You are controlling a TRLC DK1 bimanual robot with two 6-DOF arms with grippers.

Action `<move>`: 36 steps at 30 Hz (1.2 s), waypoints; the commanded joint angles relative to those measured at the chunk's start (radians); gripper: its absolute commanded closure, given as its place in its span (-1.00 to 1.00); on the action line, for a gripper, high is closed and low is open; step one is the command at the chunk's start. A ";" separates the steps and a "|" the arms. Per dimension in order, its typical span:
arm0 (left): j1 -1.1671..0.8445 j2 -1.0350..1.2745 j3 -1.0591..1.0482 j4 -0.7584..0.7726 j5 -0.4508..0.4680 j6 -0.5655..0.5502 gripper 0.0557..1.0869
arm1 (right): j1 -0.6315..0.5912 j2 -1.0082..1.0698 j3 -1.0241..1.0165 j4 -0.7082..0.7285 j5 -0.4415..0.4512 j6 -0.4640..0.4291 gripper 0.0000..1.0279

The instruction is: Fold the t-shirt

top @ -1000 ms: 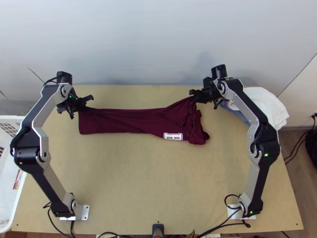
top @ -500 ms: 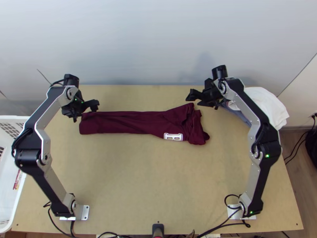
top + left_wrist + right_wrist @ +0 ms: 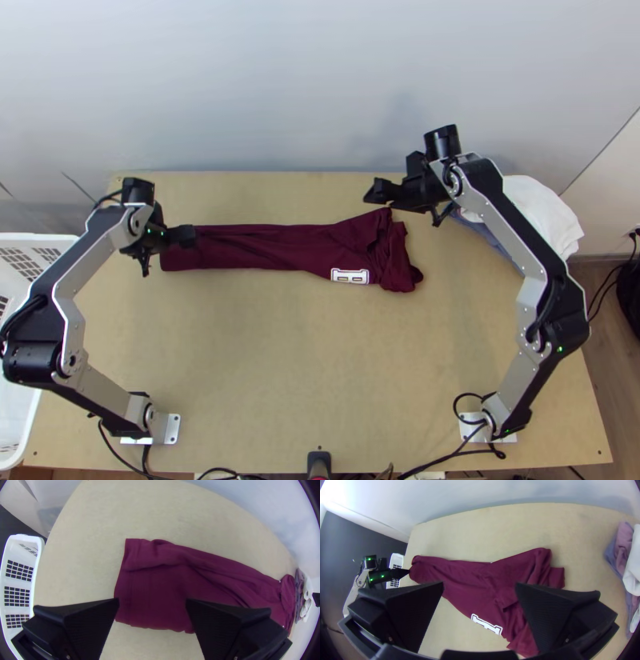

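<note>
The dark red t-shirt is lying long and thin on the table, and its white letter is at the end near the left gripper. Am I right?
Not quite: the white letter is at the end near the right gripper, not the left gripper. The top view shows it. The dark red t-shirt does lie long and thin on the table.

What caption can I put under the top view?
Left gripper and right gripper near a maroon t-shirt laid in a long strip.

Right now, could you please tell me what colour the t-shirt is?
The t-shirt is dark maroon with a white print, best seen in the top view.
</note>
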 commanded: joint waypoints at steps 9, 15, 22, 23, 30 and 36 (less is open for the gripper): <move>0.008 0.011 -0.095 0.158 -0.047 -0.013 -0.88 | 0.118 -0.032 0.004 -0.008 0.000 -0.009 -0.93; -0.006 0.074 -0.089 0.145 -0.047 -0.013 -0.88 | 0.127 -0.028 0.004 -0.019 0.000 -0.012 -0.93; -0.031 0.118 -0.089 0.144 -0.047 -0.005 -0.87 | 0.136 -0.006 0.042 -0.034 0.000 -0.012 -0.93; -0.034 0.121 -0.087 0.144 -0.047 -0.004 -0.83 | 0.138 -0.005 0.048 -0.036 0.000 -0.012 -0.93; -0.081 0.112 -0.092 0.197 -0.048 0.047 0.65 | 0.138 0.026 0.099 -0.062 -0.001 -0.012 -0.93; -0.115 0.058 -0.083 0.194 -0.047 0.056 0.92 | 0.161 0.069 0.149 -0.085 -0.011 -0.012 -0.93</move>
